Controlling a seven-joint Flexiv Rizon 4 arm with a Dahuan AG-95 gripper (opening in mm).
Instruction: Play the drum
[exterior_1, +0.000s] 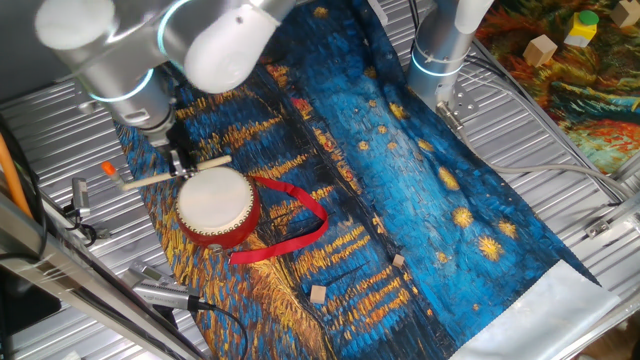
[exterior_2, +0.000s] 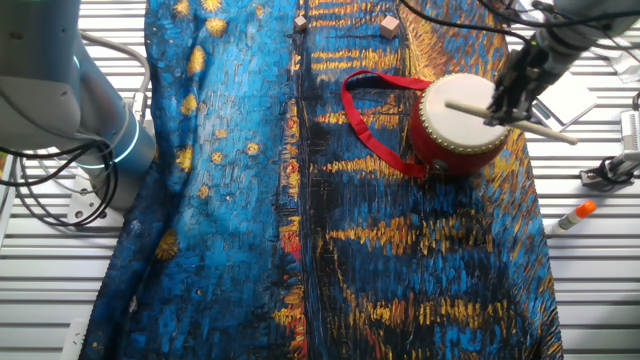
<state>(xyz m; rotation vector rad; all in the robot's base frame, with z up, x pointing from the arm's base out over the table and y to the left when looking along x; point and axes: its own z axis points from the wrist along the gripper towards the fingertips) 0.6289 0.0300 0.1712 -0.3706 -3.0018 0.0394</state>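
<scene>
The drum (exterior_1: 213, 204) stands upright on the blue painted cloth, with a cream skin top and a red side; it also shows in the other fixed view (exterior_2: 460, 125). Its red ribbon strap (exterior_1: 295, 218) trails across the cloth (exterior_2: 372, 110). My gripper (exterior_1: 181, 161) is just beside the drum's rim and is shut on a thin pale wooden stick (exterior_1: 150, 178). In the other fixed view the gripper (exterior_2: 503, 108) holds the stick (exterior_2: 548, 130) with its tip lying over the drum skin.
A second arm's base (exterior_1: 438, 52) stands at the cloth's far edge (exterior_2: 95, 125). Two small wooden blocks (exterior_1: 318, 293) (exterior_1: 398, 261) lie on the cloth. An orange-capped marker (exterior_2: 572, 215) stands upright on the metal table. Toy blocks (exterior_1: 541, 48) sit at the back right.
</scene>
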